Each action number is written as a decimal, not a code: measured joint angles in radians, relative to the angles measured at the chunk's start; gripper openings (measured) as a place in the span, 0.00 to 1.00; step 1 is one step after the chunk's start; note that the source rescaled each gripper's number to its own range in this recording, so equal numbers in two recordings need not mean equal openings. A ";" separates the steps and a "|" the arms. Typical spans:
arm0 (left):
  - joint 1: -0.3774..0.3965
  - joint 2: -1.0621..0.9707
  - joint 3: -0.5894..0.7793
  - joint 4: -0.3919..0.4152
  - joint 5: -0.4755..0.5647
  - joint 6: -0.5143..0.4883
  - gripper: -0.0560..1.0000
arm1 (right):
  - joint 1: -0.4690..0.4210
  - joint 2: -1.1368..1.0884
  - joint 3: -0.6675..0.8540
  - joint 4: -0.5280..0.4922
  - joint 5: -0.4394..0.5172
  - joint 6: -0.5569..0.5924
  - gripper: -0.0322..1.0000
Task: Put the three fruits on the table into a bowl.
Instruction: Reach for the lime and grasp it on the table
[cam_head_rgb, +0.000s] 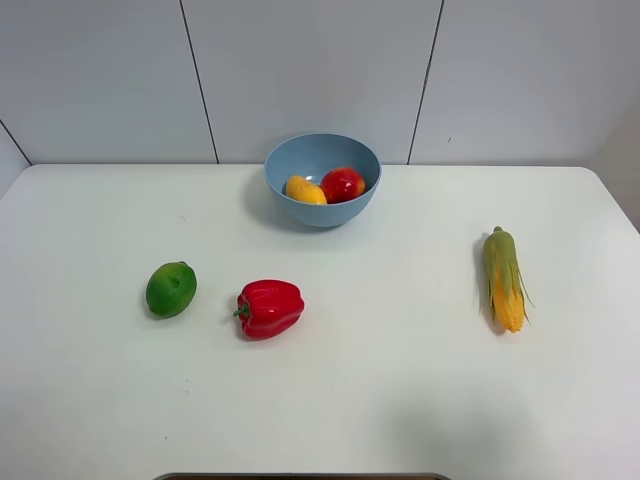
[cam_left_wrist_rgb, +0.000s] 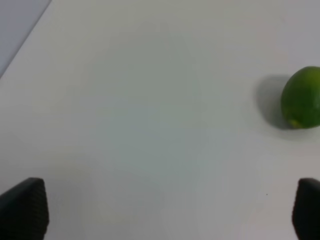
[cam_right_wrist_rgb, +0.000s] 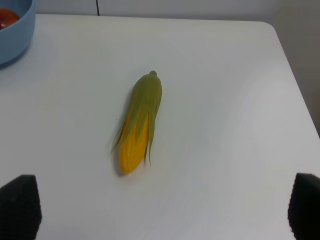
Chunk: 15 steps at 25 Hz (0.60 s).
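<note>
left gripper (cam_left_wrist_rgb: 165, 210) spread wide, empty, lime (cam_left_wrist_rgb: 301, 97) lying apart from it on white table (cam_head_rgb: 400, 380) toward the left edge; right gripper (cam_right_wrist_rgb: 162, 207) spread too, well away from corn cob (cam_right_wrist_rgb: 139, 122); peach (cam_head_rgb: 343, 184) and mango (cam_head_rgb: 305, 190) in bowl (cam_head_rgb: 320, 213) mid far edge, grey panelled wall (cam_head_rgb: 310, 70) behind.

Four things on the wide white tabletop (cam_head_rgb: 400, 380) before me.
A round light-blue plastic bowl (cam_head_rgb: 322, 212) stands far-centre. On my left, a round green lime (cam_head_rgb: 171, 289) lies near a glossy red bell pepper (cam_head_rgb: 269, 309). A long yellow corn cob (cam_head_rgb: 504, 279) in green husk lies well apart on my right.
</note>
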 joint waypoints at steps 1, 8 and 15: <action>0.000 0.000 0.000 0.000 0.000 0.000 1.00 | 0.000 0.000 0.000 0.000 0.000 0.000 1.00; 0.000 0.000 0.000 -0.001 0.000 0.000 1.00 | 0.000 0.000 0.000 0.000 0.000 0.000 1.00; 0.000 0.000 0.000 0.000 0.000 0.000 1.00 | 0.000 0.000 0.000 0.000 0.000 0.000 1.00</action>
